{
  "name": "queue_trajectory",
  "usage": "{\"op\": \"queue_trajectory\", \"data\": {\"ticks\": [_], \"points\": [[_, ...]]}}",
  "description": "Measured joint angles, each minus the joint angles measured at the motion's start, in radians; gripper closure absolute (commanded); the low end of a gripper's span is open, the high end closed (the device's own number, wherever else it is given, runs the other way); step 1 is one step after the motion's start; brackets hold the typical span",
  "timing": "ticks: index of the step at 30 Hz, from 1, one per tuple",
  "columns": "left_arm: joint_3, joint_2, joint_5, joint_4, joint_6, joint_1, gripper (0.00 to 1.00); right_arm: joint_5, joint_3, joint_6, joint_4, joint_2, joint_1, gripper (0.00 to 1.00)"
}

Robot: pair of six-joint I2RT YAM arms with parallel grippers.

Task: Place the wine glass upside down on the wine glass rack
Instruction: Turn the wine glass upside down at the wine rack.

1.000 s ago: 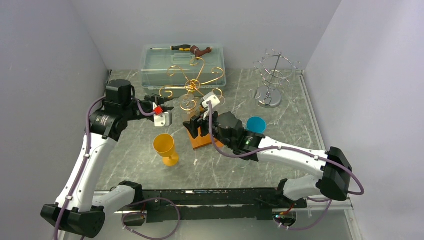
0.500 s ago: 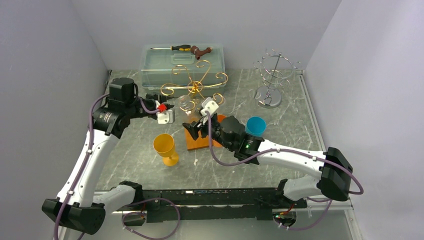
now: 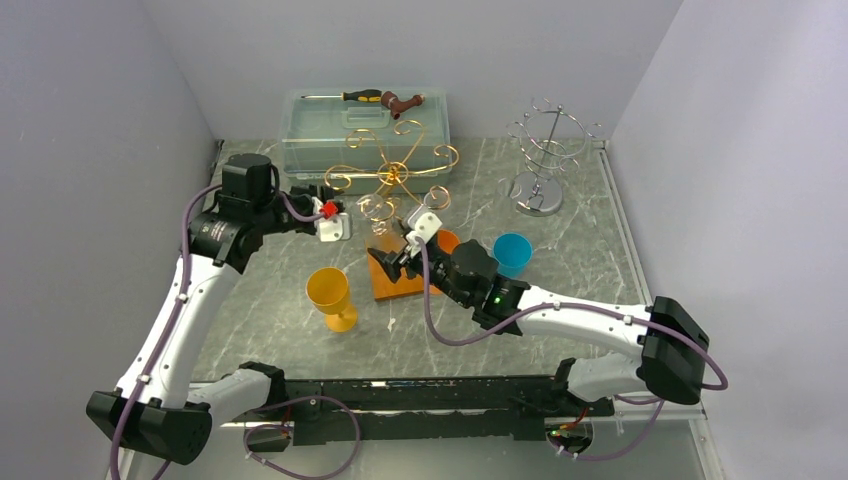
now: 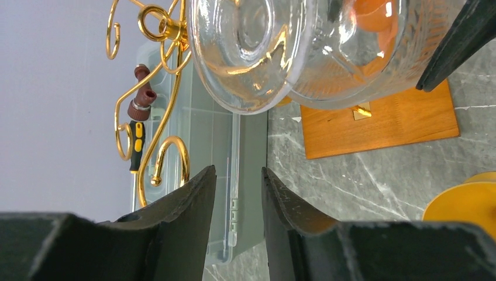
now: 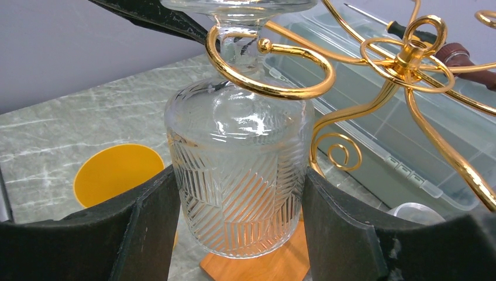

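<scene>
The clear patterned wine glass hangs upside down, its stem inside a curl of the gold wire rack and its foot above the curl. My right gripper is closed on the bowl, one finger against each side. In the top view the glass hangs at the rack's near-left arm, with the right gripper just in front. My left gripper is beside the glass on the left. In the left wrist view its fingers stand slightly apart and empty, a short way from the glass foot.
The rack stands on a wooden base. A yellow goblet stands front left, with an orange cup and a blue cup to the right. A clear tub with a screwdriver sits behind. A silver wire stand is back right.
The right gripper has barely moved with the glass. The gold rack's top has swung a little to the right. The left gripper has barely moved.
</scene>
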Motion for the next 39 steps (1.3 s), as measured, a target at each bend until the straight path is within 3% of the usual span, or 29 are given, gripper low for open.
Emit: {"op": "queue_trajectory", "data": {"ticks": [9, 27, 30, 36, 39], "points": [[0.000, 0.000, -0.021, -0.023, -0.043, 0.000, 0.58, 0.012, -0.009, -0.054, 0.081, 0.045, 0.019, 0.98], [0.062, 0.014, -0.075, -0.007, -0.194, 0.000, 0.60, 0.206, -0.169, -0.084, 0.372, 0.026, 0.076, 0.99], [0.062, 0.014, -0.084, 0.002, -0.201, 0.001, 0.58, 0.214, -0.175, -0.068, 0.386, 0.027, 0.080, 0.88], [0.062, 0.013, -0.098, 0.001, -0.218, 0.002, 0.56, 0.209, -0.167, -0.037, 0.385, 0.040, 0.082, 0.46], [0.062, 0.008, -0.101, 0.000, -0.220, 0.003, 0.56, 0.198, -0.157, -0.022, 0.364, 0.042, 0.082, 0.39]]}}
